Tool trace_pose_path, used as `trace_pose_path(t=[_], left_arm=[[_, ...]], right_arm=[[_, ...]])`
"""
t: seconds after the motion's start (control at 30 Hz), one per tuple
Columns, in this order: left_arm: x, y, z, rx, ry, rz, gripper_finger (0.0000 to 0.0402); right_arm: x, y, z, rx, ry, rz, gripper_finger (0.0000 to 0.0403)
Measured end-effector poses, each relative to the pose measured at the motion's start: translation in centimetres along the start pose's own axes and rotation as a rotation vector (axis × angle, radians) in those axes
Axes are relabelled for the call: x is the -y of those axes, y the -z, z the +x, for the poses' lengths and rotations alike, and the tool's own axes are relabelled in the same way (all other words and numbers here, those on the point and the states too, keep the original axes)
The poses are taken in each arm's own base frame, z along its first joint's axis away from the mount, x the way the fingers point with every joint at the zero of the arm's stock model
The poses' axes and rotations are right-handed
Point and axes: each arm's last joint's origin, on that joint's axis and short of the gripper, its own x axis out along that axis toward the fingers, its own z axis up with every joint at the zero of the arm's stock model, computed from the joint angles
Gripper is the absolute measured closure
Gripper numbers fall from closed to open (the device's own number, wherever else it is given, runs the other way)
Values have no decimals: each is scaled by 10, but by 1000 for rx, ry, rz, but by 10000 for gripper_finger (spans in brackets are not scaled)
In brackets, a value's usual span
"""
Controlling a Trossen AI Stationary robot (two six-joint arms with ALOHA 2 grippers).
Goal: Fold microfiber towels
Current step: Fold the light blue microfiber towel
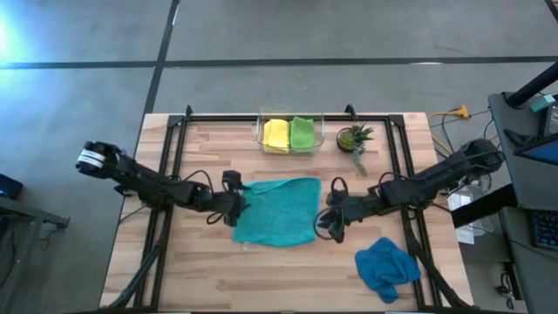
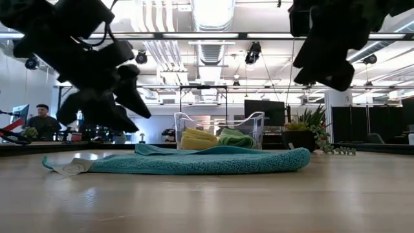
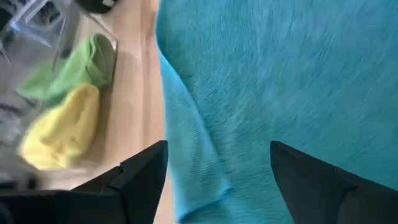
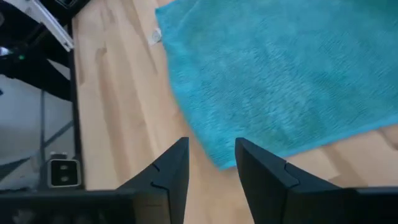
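Teal towel (image 1: pixel 279 212): spread flat mid-tabletop, right between my two sets of jaws.
Left jaws (image 1: pixel 237 208): spread wide, holding nothing, over the teal towel's left edge.
Right jaws (image 1: pixel 332 218): parted a little, holding nothing, just off its right edge.
Blue towel (image 1: pixel 386 266): crumpled near the front right corner.
Yellow towel (image 1: pixel 275 134), green towel (image 1: pixel 302 133): folded in the clear bin (image 1: pixel 260 131) at the back edge.
Low view only: both jaws raised off the tabletop (image 2: pixel 259 200).

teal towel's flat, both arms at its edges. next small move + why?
Probably lower the left gripper onto the teal towel's near edge and pinch it. Its fingers are open above that edge, nothing held. The right gripper is empty over bare wood beside the opposite edge. The towel lies unfolded, so a fold needs an edge gripped first.
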Motion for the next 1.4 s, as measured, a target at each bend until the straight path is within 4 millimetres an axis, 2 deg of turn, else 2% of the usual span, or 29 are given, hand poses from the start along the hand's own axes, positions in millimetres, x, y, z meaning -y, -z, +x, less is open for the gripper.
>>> trace_pose_path(t=[0.17,0.4,0.63,0.93,1.13,1.4], left_arm=[[-8,-2,5,-75,-3,147,163],[-8,6,12,-158,81,275,230],[-3,10,19,-193,103,311,275],[0,16,32,-252,112,321,283],[-12,2,37,-231,72,279,283],[-24,6,42,-243,92,233,283]], right_arm=[[-7,9,-2,-19,-19,21,276],[-8,10,-2,-6,-10,20,280],[-8,9,-2,19,10,21,280],[-8,9,-2,19,10,20,280],[-8,9,-2,19,10,13,280],[-8,10,-2,18,12,3,280]])
